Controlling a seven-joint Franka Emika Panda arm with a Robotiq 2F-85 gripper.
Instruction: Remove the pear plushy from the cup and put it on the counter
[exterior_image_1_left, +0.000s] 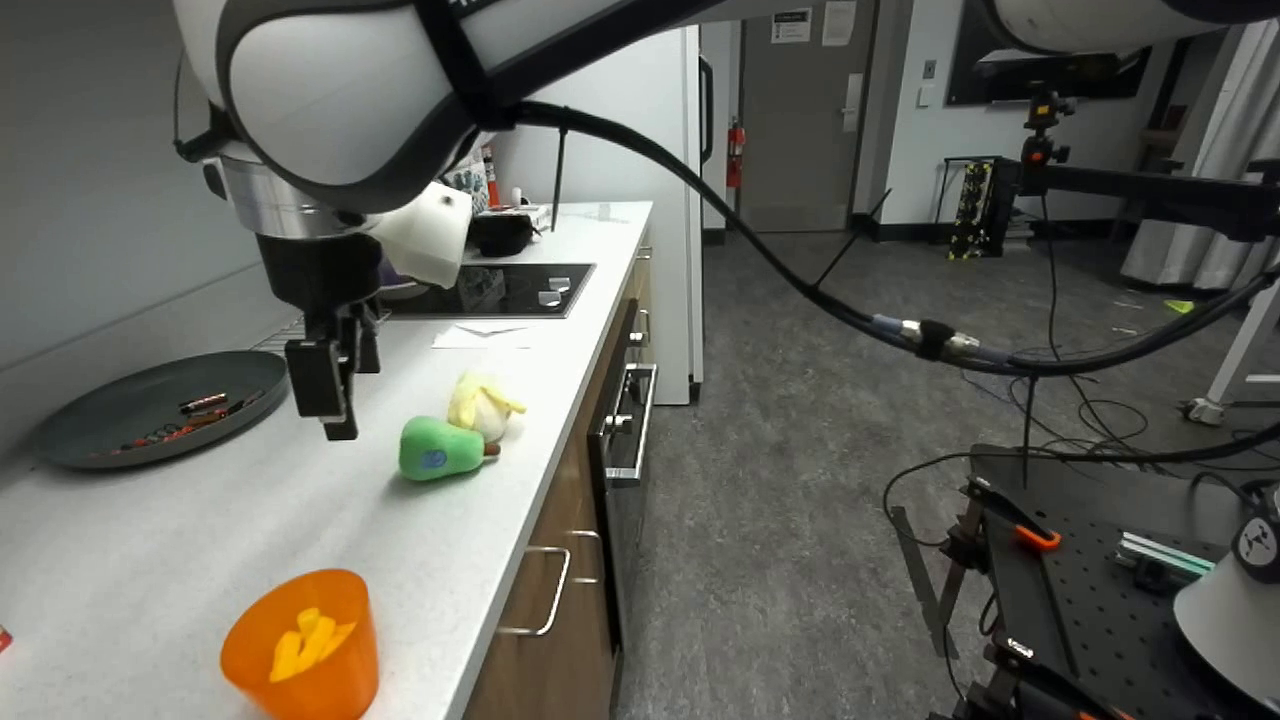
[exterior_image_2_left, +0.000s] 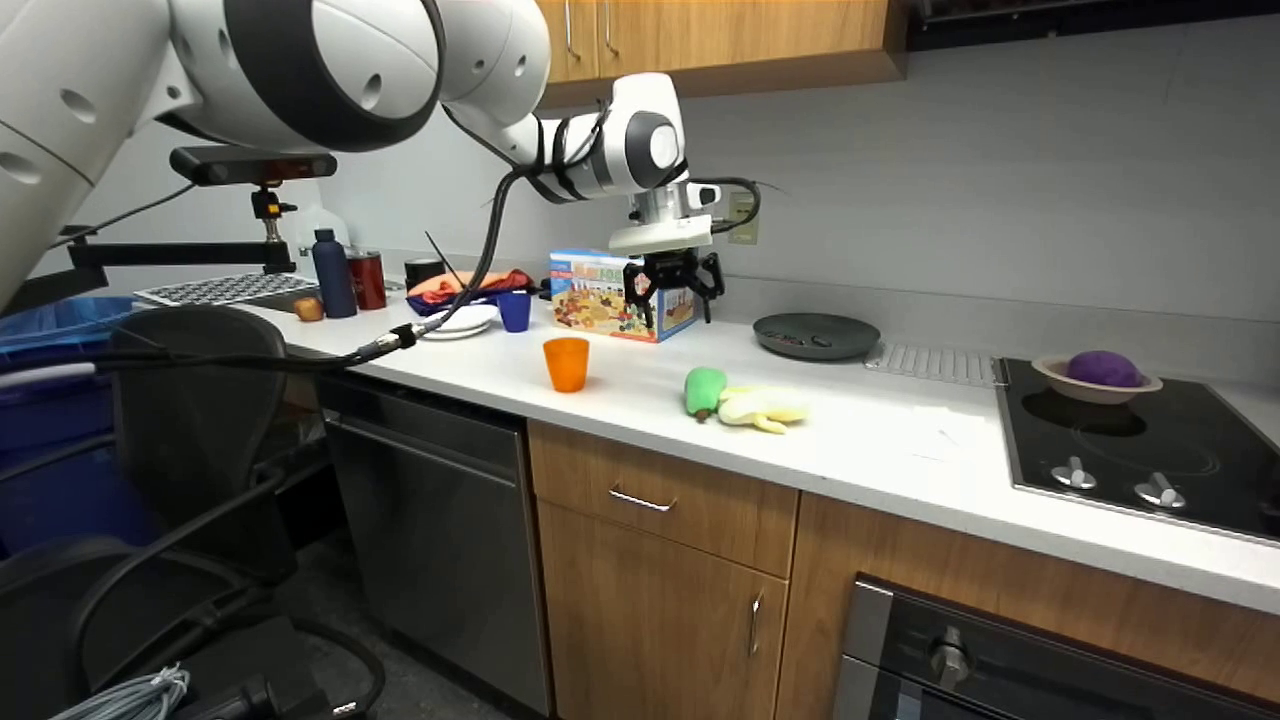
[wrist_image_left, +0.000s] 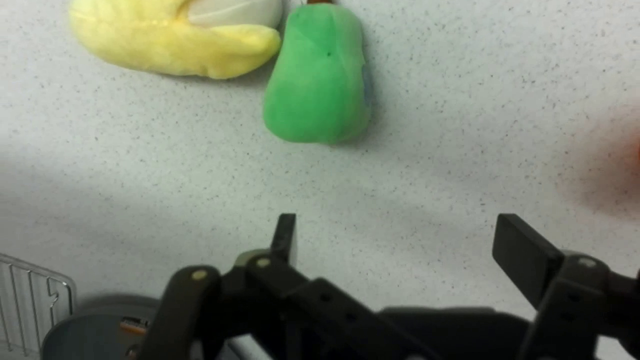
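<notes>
- Green pear plushy (wrist_image_left: 317, 80) lies on its side on the white tabletop (exterior_image_2_left: 640, 385), outside the orange cup (exterior_image_2_left: 567, 365), near the front edge, brown stem (exterior_image_1_left: 491, 450) turned toward that edge.
- Pale yellow plush (wrist_image_left: 150, 40) with peel-like flaps lies beside it, on the cooktop (exterior_image_2_left: 1080, 455) side; in the wrist view a flap tip seems to touch the pear.
- Cup stands upright near the front edge, well apart from the pear; in an exterior view yellow pieces (exterior_image_1_left: 310, 640) show inside.
- Claw (wrist_image_left: 397, 235) hangs above the tabletop, farther toward the back edge than the pear; fingers (wrist_image_left: 525, 260) wide apart, speckled white surface seen through the gap.
- Dark round plate (exterior_image_1_left: 110, 400) by the back edge, small battery-like items (exterior_image_1_left: 203, 402) in it; wire rack (exterior_image_2_left: 935, 363) just beside.
- Cooktop set into the tabletop; on it, toward the back edge, a pale bowl (exterior_image_2_left: 1100, 390) with a purple round thing (exterior_image_2_left: 1103, 368).
- Picture-covered box (exterior_image_2_left: 590, 300) near the back edge, behind the cup as seen in an exterior view.
</notes>
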